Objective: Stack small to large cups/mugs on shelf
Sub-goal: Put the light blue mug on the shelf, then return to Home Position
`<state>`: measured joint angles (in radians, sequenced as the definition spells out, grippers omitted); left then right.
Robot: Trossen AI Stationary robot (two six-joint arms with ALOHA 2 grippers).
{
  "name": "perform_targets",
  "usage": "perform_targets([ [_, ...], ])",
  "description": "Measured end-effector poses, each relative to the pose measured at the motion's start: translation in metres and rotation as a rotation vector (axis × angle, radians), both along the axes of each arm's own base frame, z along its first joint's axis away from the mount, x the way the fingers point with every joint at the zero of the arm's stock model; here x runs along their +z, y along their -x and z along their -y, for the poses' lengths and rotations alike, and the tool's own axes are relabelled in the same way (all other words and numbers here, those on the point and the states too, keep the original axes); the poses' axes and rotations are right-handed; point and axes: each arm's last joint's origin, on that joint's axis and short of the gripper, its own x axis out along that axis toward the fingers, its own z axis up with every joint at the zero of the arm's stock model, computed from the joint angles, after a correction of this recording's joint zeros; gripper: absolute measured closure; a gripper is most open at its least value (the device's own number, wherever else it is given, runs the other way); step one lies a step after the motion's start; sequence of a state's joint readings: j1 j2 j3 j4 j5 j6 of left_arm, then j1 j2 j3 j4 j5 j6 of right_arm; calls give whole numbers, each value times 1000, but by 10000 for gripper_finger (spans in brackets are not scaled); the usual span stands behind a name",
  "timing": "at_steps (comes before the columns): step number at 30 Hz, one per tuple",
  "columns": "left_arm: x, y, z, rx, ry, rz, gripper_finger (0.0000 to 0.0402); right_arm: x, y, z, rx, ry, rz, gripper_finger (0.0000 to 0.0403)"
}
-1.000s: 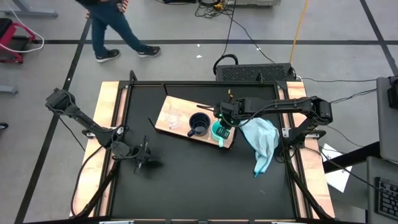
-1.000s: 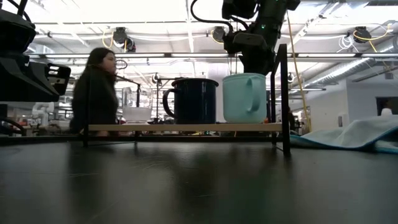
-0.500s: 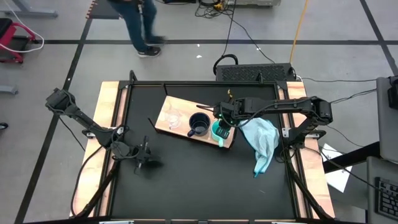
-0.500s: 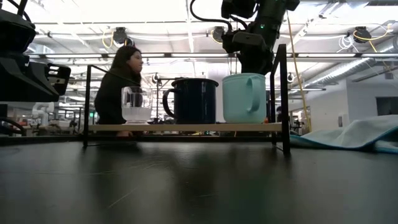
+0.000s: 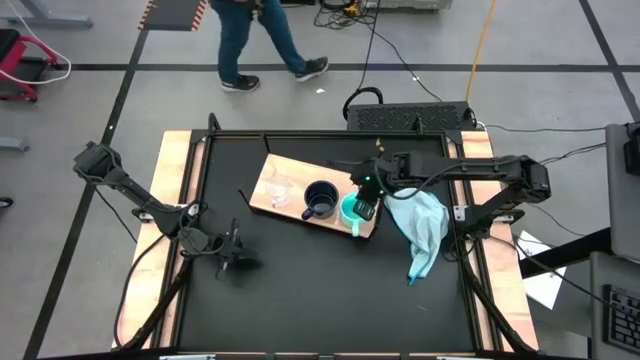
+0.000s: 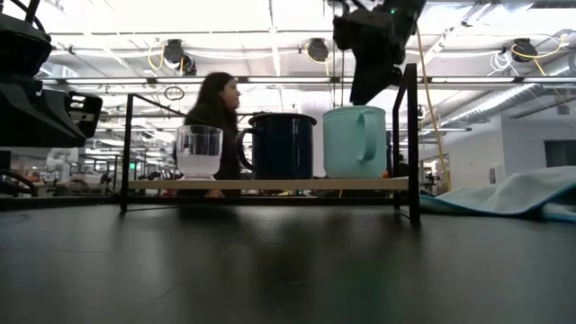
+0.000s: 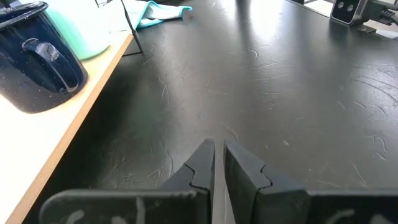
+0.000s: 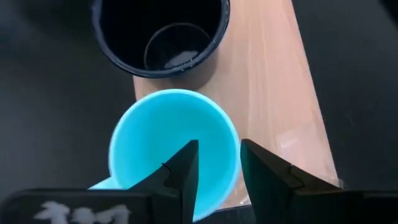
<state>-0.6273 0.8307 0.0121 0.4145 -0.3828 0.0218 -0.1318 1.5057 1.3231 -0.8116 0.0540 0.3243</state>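
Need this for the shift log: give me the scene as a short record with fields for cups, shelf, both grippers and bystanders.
shelf: wooden board, raised on a black frame
cups in a row: clear glass cup, black mug, turquoise mug, all upright on the board
right gripper: open, above the turquoise mug's rim, holding nothing
left gripper: shut, low over the black tabletop beside the board
cloth: pale blue cloth right of the board
bystander: a person walking behind the table

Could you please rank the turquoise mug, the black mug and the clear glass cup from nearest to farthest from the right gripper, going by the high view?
1. Turquoise mug: right end of the shelf, directly beneath the right gripper.
2. Black mug: middle of the shelf, beside the turquoise one.
3. Clear glass cup: left end of the shelf, farthest away.
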Motion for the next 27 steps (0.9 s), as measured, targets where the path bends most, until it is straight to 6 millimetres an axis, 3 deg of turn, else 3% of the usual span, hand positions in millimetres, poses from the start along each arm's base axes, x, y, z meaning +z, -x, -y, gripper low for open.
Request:
perform_targets([
  [7,0,0,0,0,-2,1,364,22,15,-2,20,36,74,291],
  [12,1,0,0,3,-6,11,364,51,42,-9,67,74,157,297],
  [15,1,0,0,9,9,12,364,71,67,-18,90,85,220,325],
  [18,2,-1,0,16,30,18,364,86,93,-30,134,99,301,377],
  [23,7,-1,3,-32,-1,74,395,83,129,-47,150,159,385,398],
  [27,13,-2,2,-14,-12,129,399,64,151,-55,160,152,455,402],
])
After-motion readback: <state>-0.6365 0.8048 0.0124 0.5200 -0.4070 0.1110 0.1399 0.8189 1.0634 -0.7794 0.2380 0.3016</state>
